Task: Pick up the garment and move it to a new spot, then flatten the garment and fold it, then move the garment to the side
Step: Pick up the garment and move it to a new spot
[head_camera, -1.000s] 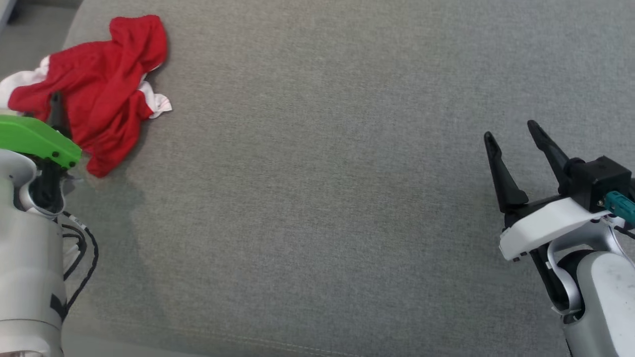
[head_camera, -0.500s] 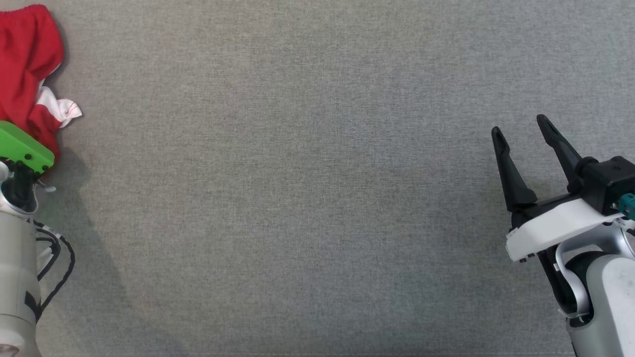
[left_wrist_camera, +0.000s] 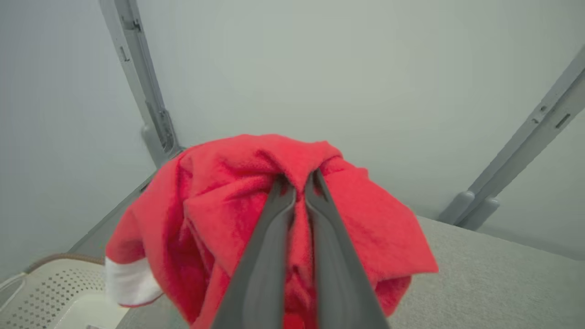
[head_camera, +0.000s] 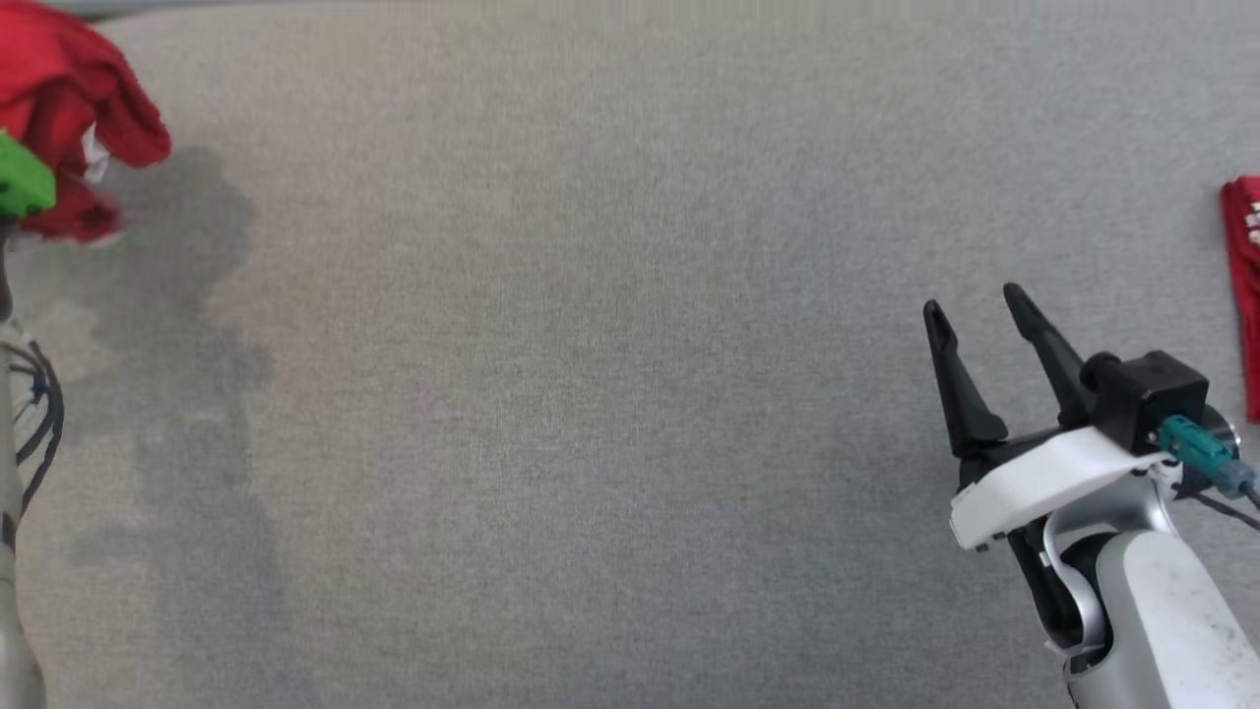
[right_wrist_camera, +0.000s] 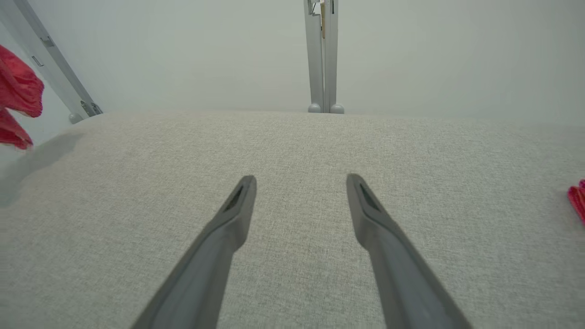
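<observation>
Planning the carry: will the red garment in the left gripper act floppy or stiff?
Probably floppy: the red garment drapes in folds around the left gripper, shut on one bunch. Likely light: one small pinch carries it. Loose ends may swing over the grey surface.

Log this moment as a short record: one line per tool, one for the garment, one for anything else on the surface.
left tool: shut on a fold of the red garment
garment state: bunched, white trim showing, appears lifted above the grey surface
right tool: open, empty, over the surface
other: second red item lying at the head view's right edge
</observation>
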### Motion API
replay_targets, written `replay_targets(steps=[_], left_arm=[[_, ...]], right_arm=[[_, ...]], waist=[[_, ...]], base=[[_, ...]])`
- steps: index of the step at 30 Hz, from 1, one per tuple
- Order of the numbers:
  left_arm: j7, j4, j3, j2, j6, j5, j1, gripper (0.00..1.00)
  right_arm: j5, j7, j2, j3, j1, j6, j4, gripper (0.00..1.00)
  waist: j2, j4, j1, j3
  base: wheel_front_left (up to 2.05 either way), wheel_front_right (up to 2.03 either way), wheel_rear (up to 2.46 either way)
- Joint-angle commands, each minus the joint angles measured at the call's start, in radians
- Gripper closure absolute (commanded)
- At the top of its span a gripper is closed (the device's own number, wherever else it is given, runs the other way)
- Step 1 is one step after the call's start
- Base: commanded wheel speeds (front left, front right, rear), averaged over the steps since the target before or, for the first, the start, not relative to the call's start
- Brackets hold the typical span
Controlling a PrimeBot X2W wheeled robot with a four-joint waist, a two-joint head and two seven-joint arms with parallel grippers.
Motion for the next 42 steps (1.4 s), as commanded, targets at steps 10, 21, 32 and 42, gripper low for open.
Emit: replay_targets(steps=[10, 21, 32, 42], left_arm=[[0.105, -0.306, -0.152, -0.118, -0.041, 0.024, 0.012, 1.0], [0.179, -0.541, -0.301, -0.273, -0.051, -0.017, 0.199, 1.0], [0.11, -0.368, -0.388, -0.306, -0.021, -0.003, 0.398, 0.96], [-0.093, -0.271, -0.379, -0.311, -0.039, -0.023, 0.471, 0.0]], right_arm=[[0.01, -0.025, 0.008, -0.018, 0.052, -0.002, 0.031, 0.0], [0.016, -0.034, 0.029, -0.003, 0.041, -0.002, 0.027, 0.0], [0.02, -0.073, 0.056, -0.006, 0.034, -0.002, 0.056, 0.0], [0.02, -0.085, 0.05, -0.007, 0.04, -0.002, 0.084, 0.0]], waist=[[0.0, -0.116, 0.0, -0.199], [0.0, -0.32, 0.0, -0.176], [0.0, -0.408, 0.0, -0.123], [0.0, -0.33, 0.0, -0.174]], base=[[0.0, 0.0, 0.0], [0.0, 0.0, 0.0], [0.0, 0.0, 0.0], [0.0, 0.0, 0.0]])
